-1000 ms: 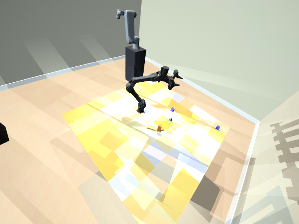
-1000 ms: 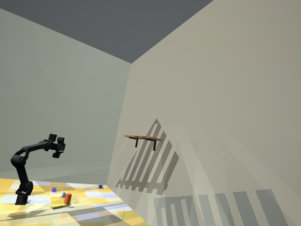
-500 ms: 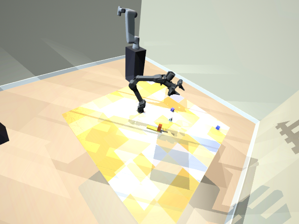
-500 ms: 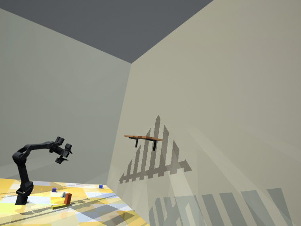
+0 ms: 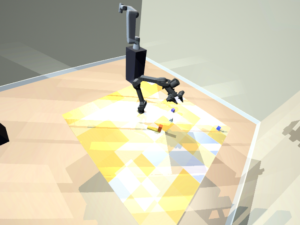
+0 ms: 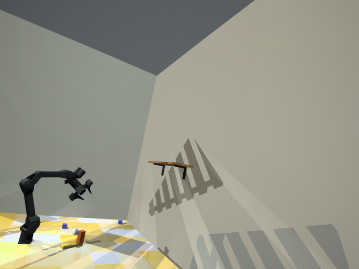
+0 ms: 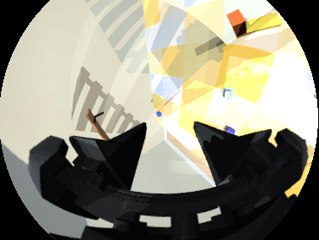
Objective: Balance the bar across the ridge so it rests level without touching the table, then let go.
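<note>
A yellow bar lies flat on the patchwork-coloured table top. One end is beside an upright orange-red block; I cannot tell whether they touch. A small grey-teal piece, which looks like the ridge, stands apart from the bar with nothing across it. My gripper is open and empty, high above the table and tilted downward. No object is between its fingers.
A purple-blue cube sits near the grey-teal piece. A blue cube is near the table's far corner. A grey arm stands on a black pedestal. A wooden shelf is on the wall.
</note>
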Tool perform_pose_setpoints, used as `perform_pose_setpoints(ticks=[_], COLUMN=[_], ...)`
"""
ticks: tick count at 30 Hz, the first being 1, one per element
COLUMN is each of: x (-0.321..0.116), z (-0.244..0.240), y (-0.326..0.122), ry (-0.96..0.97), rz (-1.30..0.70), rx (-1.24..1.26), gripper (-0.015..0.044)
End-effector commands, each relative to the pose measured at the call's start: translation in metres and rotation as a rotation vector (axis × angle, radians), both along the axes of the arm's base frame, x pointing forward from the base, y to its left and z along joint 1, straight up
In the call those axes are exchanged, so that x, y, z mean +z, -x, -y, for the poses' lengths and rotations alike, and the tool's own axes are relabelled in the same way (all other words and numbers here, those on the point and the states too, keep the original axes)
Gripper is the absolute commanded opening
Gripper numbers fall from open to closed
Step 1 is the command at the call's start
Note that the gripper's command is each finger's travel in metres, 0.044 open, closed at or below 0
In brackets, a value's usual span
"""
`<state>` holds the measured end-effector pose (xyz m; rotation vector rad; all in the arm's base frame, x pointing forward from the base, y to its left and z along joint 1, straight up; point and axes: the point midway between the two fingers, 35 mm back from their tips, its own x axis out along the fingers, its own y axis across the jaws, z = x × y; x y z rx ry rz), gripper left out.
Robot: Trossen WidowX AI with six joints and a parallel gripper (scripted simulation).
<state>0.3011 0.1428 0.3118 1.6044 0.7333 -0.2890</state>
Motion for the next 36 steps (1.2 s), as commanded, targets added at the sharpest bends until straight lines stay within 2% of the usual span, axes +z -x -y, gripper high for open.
perform_pose_setpoints(ticks=[1,18,36], x=[-0.01,-0.062,-0.102], z=[0.013,0.092,0.169], y=[-0.006,-0.015,0.009], ry=[-0.009,-0.059,-0.167], rz=[-0.065,-0.399,-0.741], rx=[-0.064,-0.428,-0.848], gripper=[0.0315,0.0315,0.0315])
